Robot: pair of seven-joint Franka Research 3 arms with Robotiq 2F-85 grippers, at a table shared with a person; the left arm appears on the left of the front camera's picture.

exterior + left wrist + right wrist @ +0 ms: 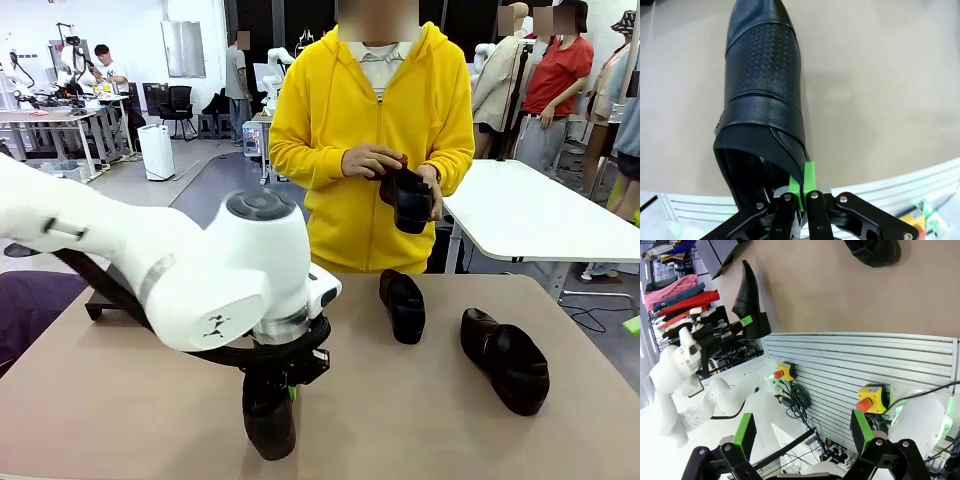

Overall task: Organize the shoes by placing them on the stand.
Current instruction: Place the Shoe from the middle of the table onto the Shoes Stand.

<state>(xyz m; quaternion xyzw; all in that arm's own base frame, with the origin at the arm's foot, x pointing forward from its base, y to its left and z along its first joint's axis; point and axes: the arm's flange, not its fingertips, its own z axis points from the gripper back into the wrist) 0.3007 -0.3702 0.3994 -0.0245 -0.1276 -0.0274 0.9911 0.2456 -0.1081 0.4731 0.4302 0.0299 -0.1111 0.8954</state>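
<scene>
My left gripper [283,388] is shut on the heel rim of a glossy black shoe [269,425] near the table's front edge. In the left wrist view the green pads [809,175] pinch that shoe's [762,75] collar, and its toe points away along the tabletop. Two more shoes [403,305] [505,360] lie on the table at the middle and right. The person in a yellow hoodie holds another shoe [408,200] in both hands. A corner of the black stand [103,298] shows behind my left arm. My right gripper [803,435] hangs open off the table, with nothing between its fingers.
In the right wrist view, the tan table [840,295] sits above a ribbed metal base with two emergency stop buttons [783,371] [869,397]. The stand's dark panel [720,257] sits at the table's far corner there. A white table [530,210] stands behind the person.
</scene>
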